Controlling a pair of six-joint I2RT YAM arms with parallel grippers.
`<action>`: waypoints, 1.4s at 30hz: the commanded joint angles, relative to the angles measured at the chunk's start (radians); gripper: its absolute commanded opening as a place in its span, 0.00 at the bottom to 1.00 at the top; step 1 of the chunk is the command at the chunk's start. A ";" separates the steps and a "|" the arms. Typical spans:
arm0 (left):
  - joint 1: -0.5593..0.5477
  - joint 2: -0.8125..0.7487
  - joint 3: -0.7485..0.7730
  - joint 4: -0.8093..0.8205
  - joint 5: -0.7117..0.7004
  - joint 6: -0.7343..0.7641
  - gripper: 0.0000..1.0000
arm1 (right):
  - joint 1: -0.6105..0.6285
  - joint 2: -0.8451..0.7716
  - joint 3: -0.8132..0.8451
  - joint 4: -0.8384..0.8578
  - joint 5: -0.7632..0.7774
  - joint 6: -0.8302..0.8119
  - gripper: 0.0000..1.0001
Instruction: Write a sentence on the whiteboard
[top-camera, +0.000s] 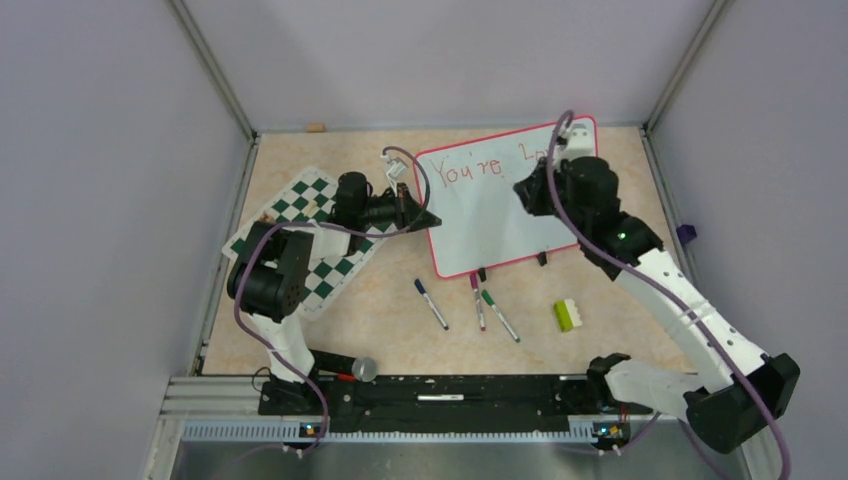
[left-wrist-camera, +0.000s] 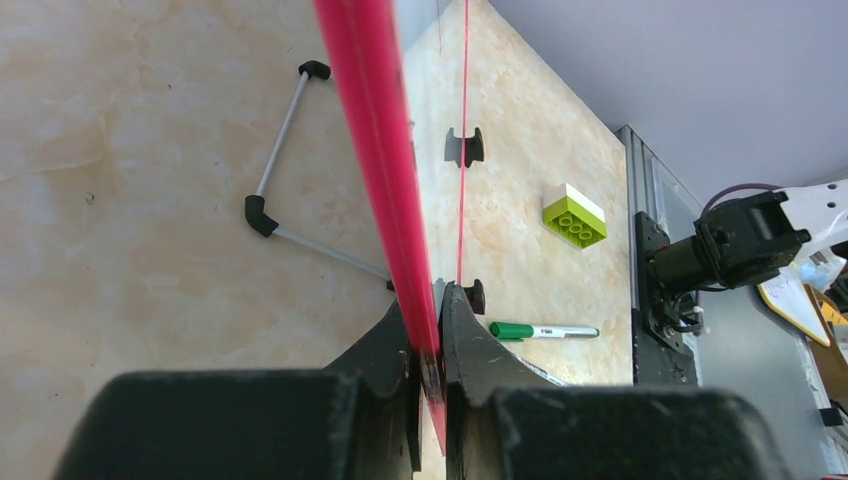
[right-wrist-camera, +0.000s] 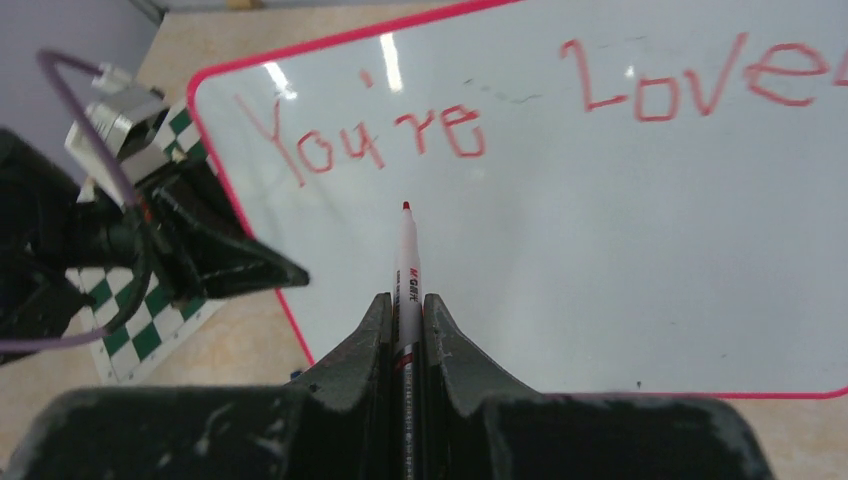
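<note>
Firmly, the right gripper (right-wrist-camera: 403, 310) is closed on a red marker (right-wrist-camera: 407, 262), tip pointing at the whiteboard (right-wrist-camera: 580, 270) below "You're".
Reaching forward from the right, it faces the left gripper (left-wrist-camera: 428, 335), clamped on the whiteboard's pink left edge; the whiteboard stands on the table (top-camera: 400, 330) beside a checkered mat (top-camera: 320, 270).

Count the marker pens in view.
4. The red marker sits in the right pincer over the whiteboard; the blue marker, magenta marker and green marker lie on the table before it. Arms may hide others.

whiteboard (top-camera: 495, 228): white, red-pink frame | mat (top-camera: 335, 272): green-white checks | brick (top-camera: 568, 315): lime
</note>
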 joint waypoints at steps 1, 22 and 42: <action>-0.016 0.010 -0.047 -0.034 -0.081 0.207 0.00 | 0.208 -0.046 -0.037 0.063 0.263 -0.076 0.00; -0.016 0.000 -0.070 -0.002 -0.092 0.205 0.00 | 0.250 -0.181 -0.254 0.191 0.222 -0.125 0.00; -0.018 0.005 -0.070 -0.002 -0.115 0.203 0.00 | 0.250 -0.166 -0.298 0.211 0.195 -0.089 0.00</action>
